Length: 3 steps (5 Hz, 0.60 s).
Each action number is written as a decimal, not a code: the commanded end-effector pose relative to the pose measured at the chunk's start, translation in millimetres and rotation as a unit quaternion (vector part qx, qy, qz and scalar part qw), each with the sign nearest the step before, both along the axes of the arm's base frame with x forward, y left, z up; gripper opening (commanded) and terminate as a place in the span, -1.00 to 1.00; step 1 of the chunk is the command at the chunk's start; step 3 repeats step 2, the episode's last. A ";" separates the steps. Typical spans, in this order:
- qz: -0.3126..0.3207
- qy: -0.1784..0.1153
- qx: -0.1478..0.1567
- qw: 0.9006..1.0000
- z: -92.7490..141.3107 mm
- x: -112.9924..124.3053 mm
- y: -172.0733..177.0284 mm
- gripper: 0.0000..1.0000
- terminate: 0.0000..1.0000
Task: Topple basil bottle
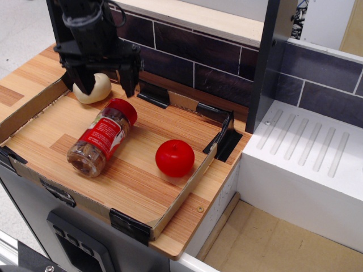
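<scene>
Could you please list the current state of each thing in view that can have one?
basil bottle: toppled, lying on its side in the tray, red lid on, free of the jaws
gripper: open, raised above the tray, holding nothing
red apple: sitting stem-up, apart from the bottle
pale rounded object: resting at the tray's back corner, partly hidden behind the gripper
</scene>
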<state>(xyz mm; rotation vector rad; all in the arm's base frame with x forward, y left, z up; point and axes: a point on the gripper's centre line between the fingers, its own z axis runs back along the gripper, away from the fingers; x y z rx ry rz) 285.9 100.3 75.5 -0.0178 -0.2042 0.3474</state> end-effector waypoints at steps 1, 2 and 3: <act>0.001 -0.024 0.013 1.000 39.2 11.8 3.1 1.00 -1.00; 0.001 -0.024 0.013 1.000 39.2 11.8 3.1 1.00 1.00; 0.001 -0.024 0.013 1.000 39.2 11.8 3.1 1.00 1.00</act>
